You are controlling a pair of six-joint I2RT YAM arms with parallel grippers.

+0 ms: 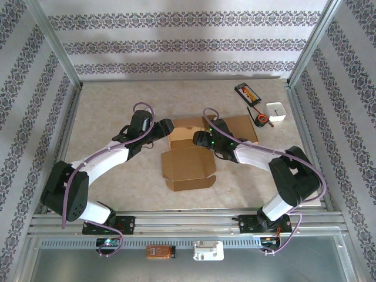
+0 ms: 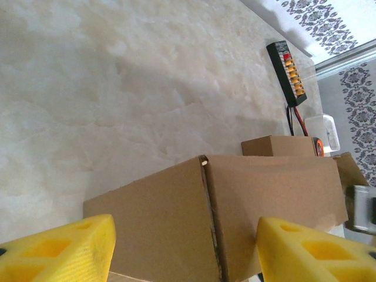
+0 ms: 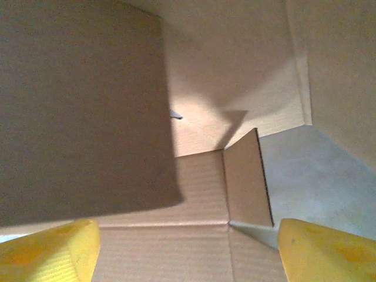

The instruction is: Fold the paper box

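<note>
The brown paper box [image 1: 188,165] lies partly folded in the middle of the table, its front flap flat toward me and its back walls raised. My left gripper [image 1: 161,130] is at the box's left back corner. In the left wrist view that gripper [image 2: 185,251] is open, its yellow fingers either side of an upright corner of the box [image 2: 176,214]. My right gripper [image 1: 200,140] hovers inside the box, open. Its fingers [image 3: 53,249] spread above the cardboard floor [image 3: 176,241], beside a small upright flap [image 3: 247,179] and a shaded wall panel [image 3: 82,106].
A black device with orange buttons [image 1: 248,93], a small round orange-and-black item [image 1: 261,121] and a white box [image 1: 276,111] sit at the back right. The black device [image 2: 286,71] also lies beyond the box in the left wrist view. Metal frame rails border the table.
</note>
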